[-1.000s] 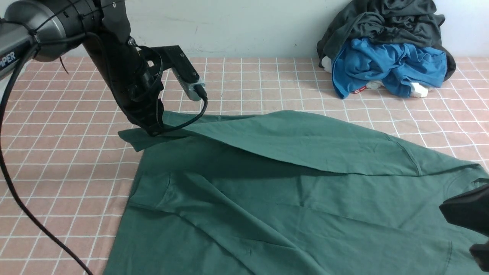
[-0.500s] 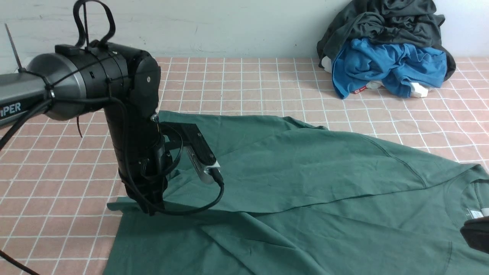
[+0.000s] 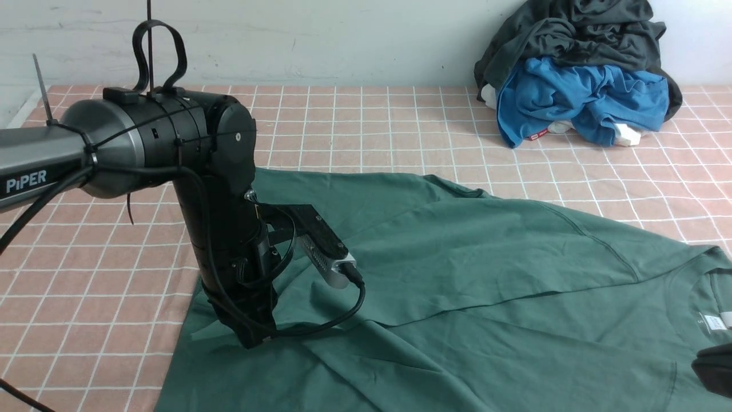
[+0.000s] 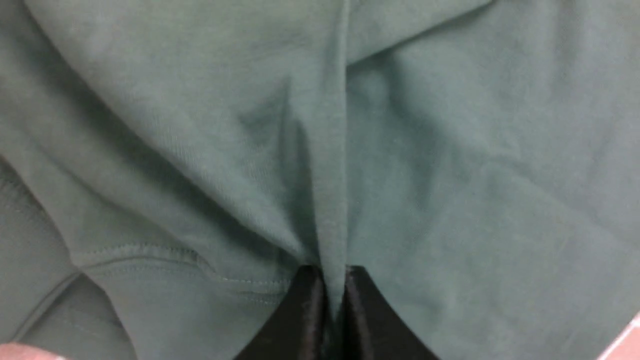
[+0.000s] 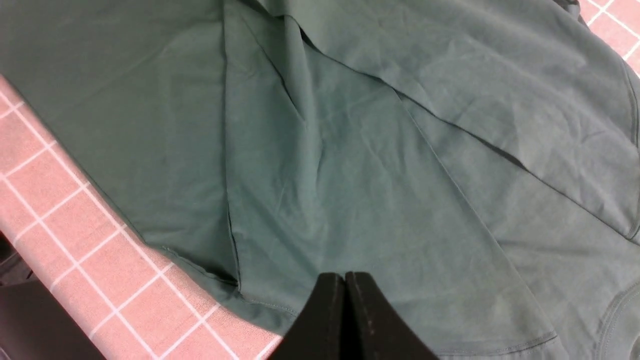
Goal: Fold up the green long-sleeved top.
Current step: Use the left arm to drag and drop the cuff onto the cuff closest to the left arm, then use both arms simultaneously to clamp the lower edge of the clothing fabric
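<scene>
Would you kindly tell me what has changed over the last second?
The left tool, clamped on the green top throughout, dragged its far flap toward the robot, laying it over the body. The right tool, shut, eased back toward the robot. The clothes pile stayed put.

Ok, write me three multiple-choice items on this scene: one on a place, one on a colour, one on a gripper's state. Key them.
1. Where on the checked table is the charcoal garment?
A. far right, against the wall
B. near left corner
C. the middle

2. The crumpled garment heaped with the charcoal one is:
A. red
B. bright blue
C. yellow

3. The left gripper is:
A. open above the table
B. shut on a fold of the green long-sleeved top
C. shut on nothing

Key:
1. A, it is piled at the wall, far right.
2. B, blue cloth shows there.
3. B, the left wrist view shows cloth pinched between the jaws.
</scene>
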You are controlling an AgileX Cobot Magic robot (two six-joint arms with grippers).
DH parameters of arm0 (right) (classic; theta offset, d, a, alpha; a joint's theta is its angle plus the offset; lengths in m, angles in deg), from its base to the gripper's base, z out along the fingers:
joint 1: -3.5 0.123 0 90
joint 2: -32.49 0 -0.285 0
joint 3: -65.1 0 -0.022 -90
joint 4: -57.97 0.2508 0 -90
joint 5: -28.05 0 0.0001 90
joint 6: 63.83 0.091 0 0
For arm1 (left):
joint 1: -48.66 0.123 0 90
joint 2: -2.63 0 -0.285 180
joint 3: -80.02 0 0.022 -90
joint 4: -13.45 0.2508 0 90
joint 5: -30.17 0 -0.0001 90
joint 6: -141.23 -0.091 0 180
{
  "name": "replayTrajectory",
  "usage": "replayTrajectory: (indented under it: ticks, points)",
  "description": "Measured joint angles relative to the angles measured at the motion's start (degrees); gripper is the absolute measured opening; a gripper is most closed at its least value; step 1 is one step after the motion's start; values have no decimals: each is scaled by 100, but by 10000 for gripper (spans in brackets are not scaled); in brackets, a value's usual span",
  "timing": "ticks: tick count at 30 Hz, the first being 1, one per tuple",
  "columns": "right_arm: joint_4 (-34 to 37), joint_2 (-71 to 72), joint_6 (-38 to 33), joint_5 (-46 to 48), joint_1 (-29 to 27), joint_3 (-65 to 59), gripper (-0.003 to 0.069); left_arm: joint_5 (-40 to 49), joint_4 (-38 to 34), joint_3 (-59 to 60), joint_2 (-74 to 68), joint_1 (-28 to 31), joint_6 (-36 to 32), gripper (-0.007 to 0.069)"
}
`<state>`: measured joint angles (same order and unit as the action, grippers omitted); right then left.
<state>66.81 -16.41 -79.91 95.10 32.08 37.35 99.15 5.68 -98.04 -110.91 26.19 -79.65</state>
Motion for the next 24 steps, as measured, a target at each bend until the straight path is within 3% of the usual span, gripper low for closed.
replayTrajectory:
  ticks: [4, 8, 16, 24]
  points:
    - [0, 0, 0, 21, 0, 0, -14, 0, 206, 0, 0, 0, 6, 27]
    - [0, 0, 0, 26, 0, 0, -14, 0, 331, 0, 0, 0, 75, 103]
    - [0, 0, 0, 26, 0, 0, -14, 0, 362, 142, 164, 0, 625, 410]
    - [5, 0, 0, 26, 0, 0, -14, -13, 425, 1540, 1525, -521, 533, 436]
